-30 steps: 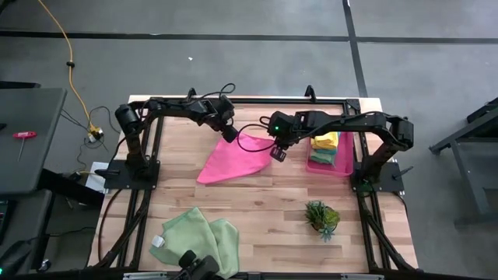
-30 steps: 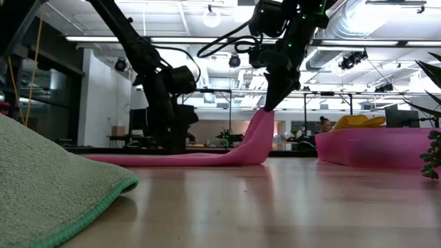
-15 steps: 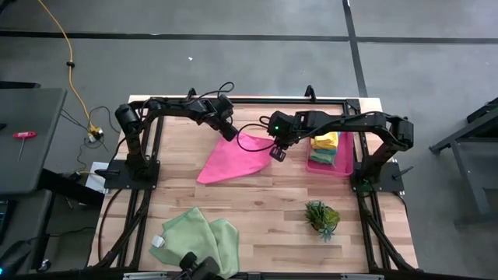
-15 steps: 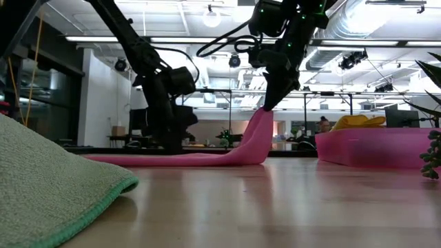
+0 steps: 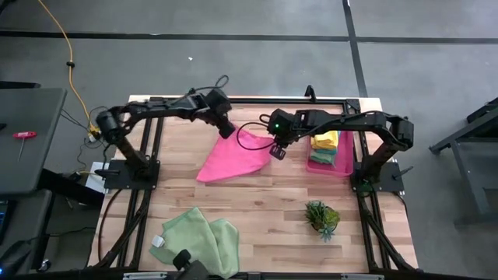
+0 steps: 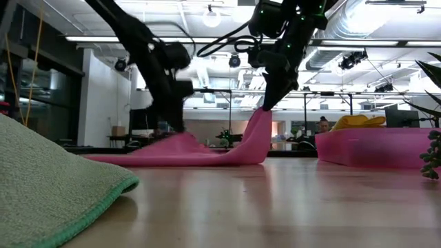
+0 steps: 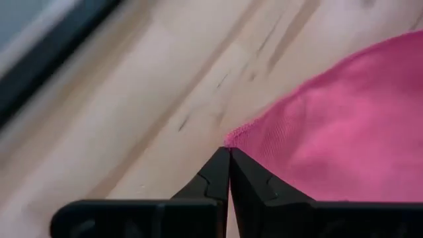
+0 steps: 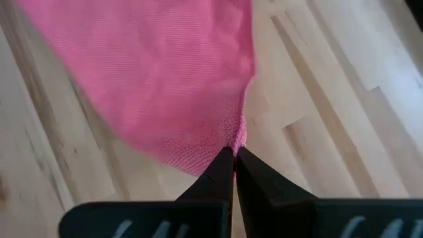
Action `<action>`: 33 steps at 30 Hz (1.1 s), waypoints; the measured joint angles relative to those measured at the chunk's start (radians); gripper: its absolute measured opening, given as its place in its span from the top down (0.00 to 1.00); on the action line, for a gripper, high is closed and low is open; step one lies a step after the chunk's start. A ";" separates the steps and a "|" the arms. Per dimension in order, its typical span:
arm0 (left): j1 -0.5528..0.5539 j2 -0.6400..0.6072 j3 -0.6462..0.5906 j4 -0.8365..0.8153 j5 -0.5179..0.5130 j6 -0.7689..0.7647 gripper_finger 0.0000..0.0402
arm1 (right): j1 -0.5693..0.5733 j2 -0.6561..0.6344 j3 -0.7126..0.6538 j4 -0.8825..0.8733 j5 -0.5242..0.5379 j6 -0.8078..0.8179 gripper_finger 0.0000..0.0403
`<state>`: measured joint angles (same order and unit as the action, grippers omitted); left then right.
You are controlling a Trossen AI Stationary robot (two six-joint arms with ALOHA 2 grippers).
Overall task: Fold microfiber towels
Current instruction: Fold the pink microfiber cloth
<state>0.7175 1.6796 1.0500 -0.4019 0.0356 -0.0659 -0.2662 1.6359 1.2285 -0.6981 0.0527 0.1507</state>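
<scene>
A wooden table [image 5: 264, 210] is seen from above, with a gray floor all around it. A hot pink towel [image 5: 229, 159] is spread on the far middle part of the table. The left gripper [image 5: 227, 132] is pressed together on one far corner of this towel. In the left wrist view, the pink corner [image 7: 232, 137] is pinched right at the tips of the dark fingers [image 7: 215, 177]. The right gripper [image 5: 277, 153] is pinched on the other far corner, and that corner [image 6: 260, 118] is held up off the table. The pink cloth is seen hanging from the right fingers [image 8: 223, 170] in the right wrist view.

The towel's held edge runs from one gripper across to the other. The rest of the towel lies away from both grippers, toward the near side of the table. A fold is probably made by carrying both corners that way together.

Just beside the right gripper, a pink tray [image 5: 329, 166] is seen with a yellow towel [image 5: 327, 140] and a teal towel [image 5: 323, 153] in it. Two pale green towels [image 5: 198, 233] are lying well apart from both grippers. A small green plant [image 5: 322, 217] is standing near them.
</scene>
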 joint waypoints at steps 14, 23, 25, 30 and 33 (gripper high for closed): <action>0.078 -0.483 0.000 -0.148 -0.020 0.018 1.00 | -0.145 -0.025 0.225 -0.116 0.028 -0.108 1.00; 0.079 -0.639 0.001 -0.154 -0.160 0.070 1.00 | -0.261 -0.025 0.341 -0.180 0.077 -0.160 1.00; 0.084 -0.640 0.001 -0.152 -0.188 0.099 1.00 | -0.287 -0.025 0.341 -0.179 0.057 -0.170 1.00; 0.122 -0.614 0.001 -0.071 -0.228 0.191 1.00 | -0.333 -0.024 0.341 -0.134 0.043 -0.205 1.00; 0.153 -0.590 0.001 0.015 -0.231 0.231 1.00 | -0.355 -0.024 0.341 -0.107 0.044 -0.223 1.00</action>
<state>0.8707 1.0897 1.0508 -0.3866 -0.1949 0.1650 -0.6208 1.6119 1.5696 -0.8054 0.0966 -0.0722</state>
